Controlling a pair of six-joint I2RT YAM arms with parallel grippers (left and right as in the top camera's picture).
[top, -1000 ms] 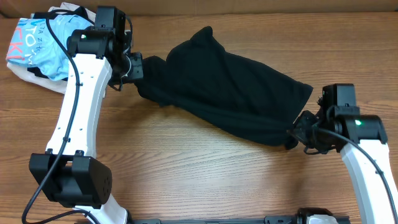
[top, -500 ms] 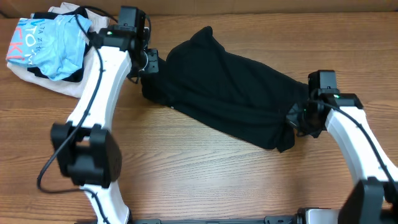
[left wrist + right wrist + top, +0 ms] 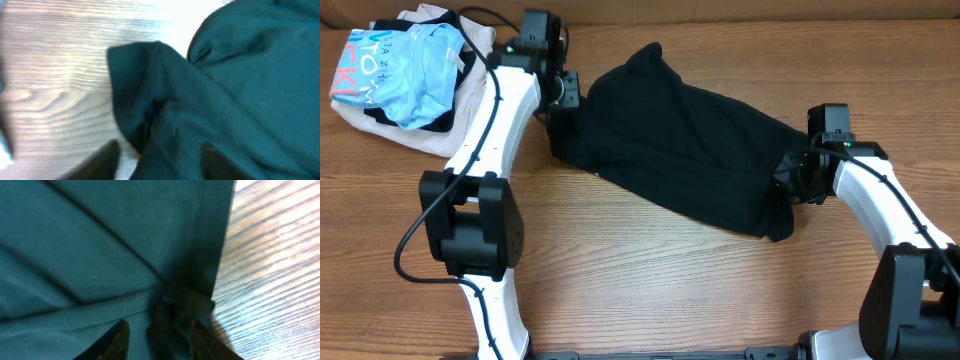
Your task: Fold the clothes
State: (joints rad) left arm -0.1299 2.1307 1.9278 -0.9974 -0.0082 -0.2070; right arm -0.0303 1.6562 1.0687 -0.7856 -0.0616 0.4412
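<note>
- Garment (image 3: 690, 150): black and soft, it lies as a slanted band across the far half of the surface (image 3: 650, 290). It runs from near the middle of the far edge down toward the right edge. It is bunched and creased, not yet folded flat.
- Left claw (image 3: 563, 92): I have it opening at the garment's far-left end. In the left wrist view, a gathered ridge of cloth sits between the two fingers (image 3: 105, 160), but the claw is opening and letting go of the fabric.
- Right claw (image 3: 798, 180): it is opening at the opposite end, near the right edge. The right wrist view shows a dark knot of cloth between its fingers (image 3: 117, 339).
- State of the hold: both claws are opening and letting the cloth go.
- Stage, as I judge it: spreading the garment, with no fold formed yet.
- Risk: the grips took thick bunches rather than clean corners, so the layers may slip or open unevenly.
- Far-left corner: the blue garment (image 3: 405, 60) lies on a beige garment (image 3: 395, 130), apart from the work and just beside the left arm.
</note>
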